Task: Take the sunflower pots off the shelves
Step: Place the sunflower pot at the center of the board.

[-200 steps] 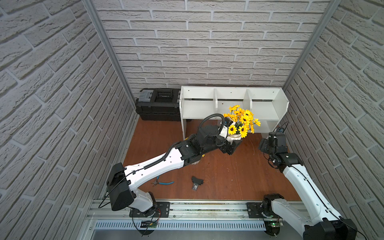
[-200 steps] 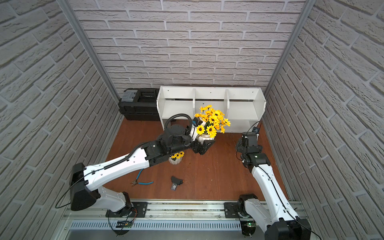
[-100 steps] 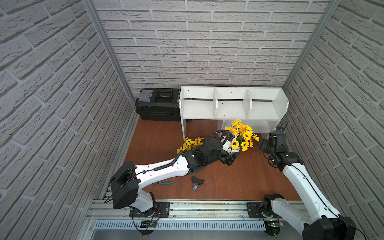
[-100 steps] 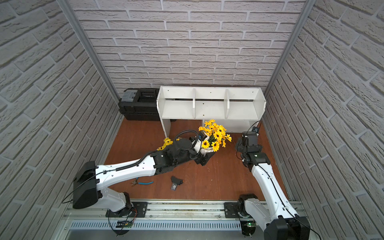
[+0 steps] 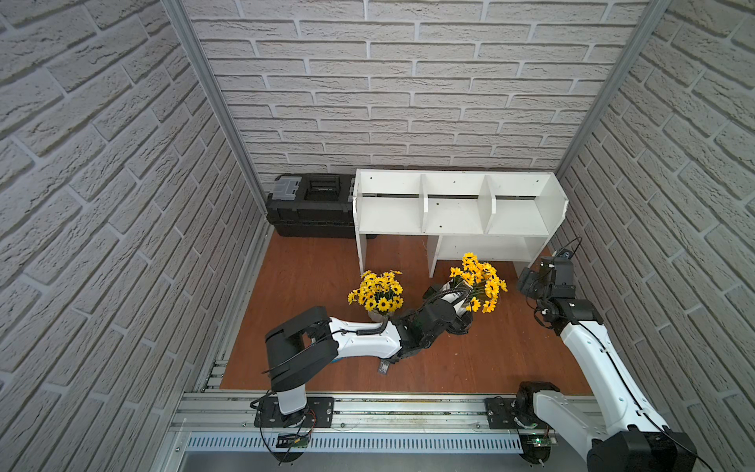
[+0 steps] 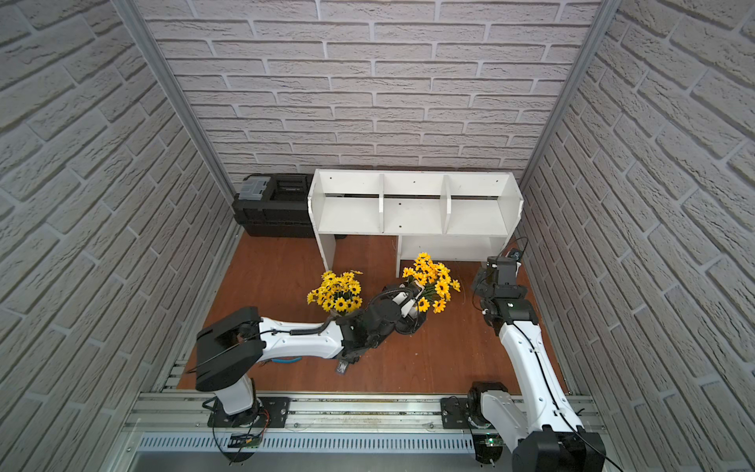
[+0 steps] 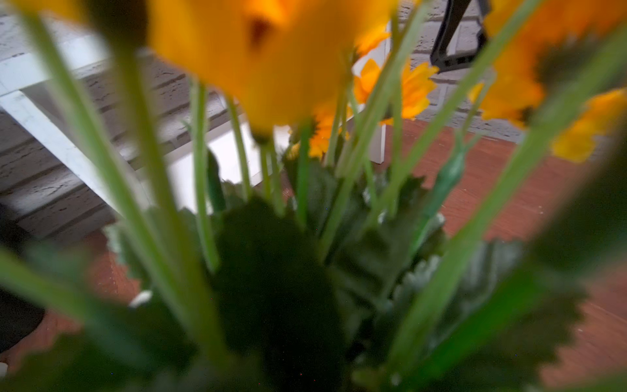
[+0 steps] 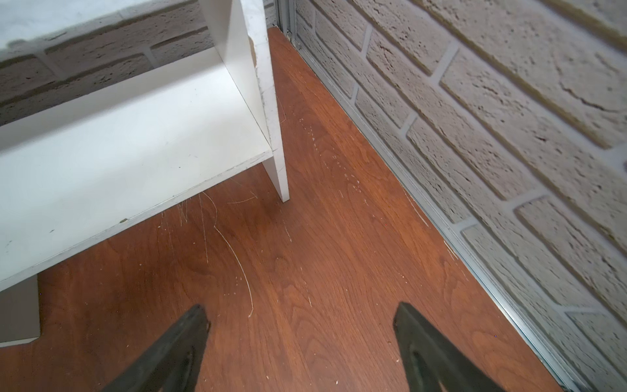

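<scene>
One sunflower pot [image 5: 378, 292] stands upright on the brown floor in front of the shelves [image 5: 453, 212], whose compartments hold nothing. To its right my left gripper [image 5: 459, 304] is shut on the second sunflower pot [image 5: 478, 282], low over the floor, its flowers leaning right. Both top views show this pair [image 6: 429, 282]. Blurred yellow flowers [image 7: 271, 51] and green stems fill the left wrist view and hide the jaws. My right gripper [image 8: 302, 310] is open and holds nothing. It hangs over bare floor by the right end of the shelves [image 8: 135, 135].
A black toolbox [image 5: 310, 208] sits left of the shelves against the back wall. A small black object [image 5: 384, 367] and blue-handled pliers [image 6: 286, 360] lie on the floor by my left arm. Brick walls enclose three sides, and the right wall [image 8: 475, 135] is close to my right gripper.
My left arm has brought the held pot down from shelf height to just above the floor, uncovering the other pot behind it. The right gripper's jaws have widened a little.
</scene>
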Controlling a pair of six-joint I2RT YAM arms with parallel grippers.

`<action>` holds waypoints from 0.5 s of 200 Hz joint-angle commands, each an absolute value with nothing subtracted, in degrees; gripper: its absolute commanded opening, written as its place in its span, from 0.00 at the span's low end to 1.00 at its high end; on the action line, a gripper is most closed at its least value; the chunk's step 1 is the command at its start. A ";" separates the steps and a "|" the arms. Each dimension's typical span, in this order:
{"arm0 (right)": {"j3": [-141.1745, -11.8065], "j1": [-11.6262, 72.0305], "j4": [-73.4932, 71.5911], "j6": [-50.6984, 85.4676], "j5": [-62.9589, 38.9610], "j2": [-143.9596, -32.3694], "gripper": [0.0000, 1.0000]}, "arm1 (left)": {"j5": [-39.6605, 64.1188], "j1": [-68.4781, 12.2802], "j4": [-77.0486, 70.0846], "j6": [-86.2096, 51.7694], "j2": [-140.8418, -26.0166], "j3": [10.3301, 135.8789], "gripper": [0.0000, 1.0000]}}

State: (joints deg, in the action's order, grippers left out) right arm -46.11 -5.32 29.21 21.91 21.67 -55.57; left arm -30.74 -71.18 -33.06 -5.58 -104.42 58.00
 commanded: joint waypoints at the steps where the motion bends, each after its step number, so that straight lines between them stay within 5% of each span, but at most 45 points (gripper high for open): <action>1: -47.24 -5.61 28.50 22.08 20.37 -55.67 0.88 | -36.93 -71.99 -49.14 -3.34 -105.95 59.65 0.02; 100: -47.74 -5.95 28.57 21.53 20.51 -55.90 0.89 | -45.20 -72.96 -62.98 -4.91 -118.29 59.85 0.03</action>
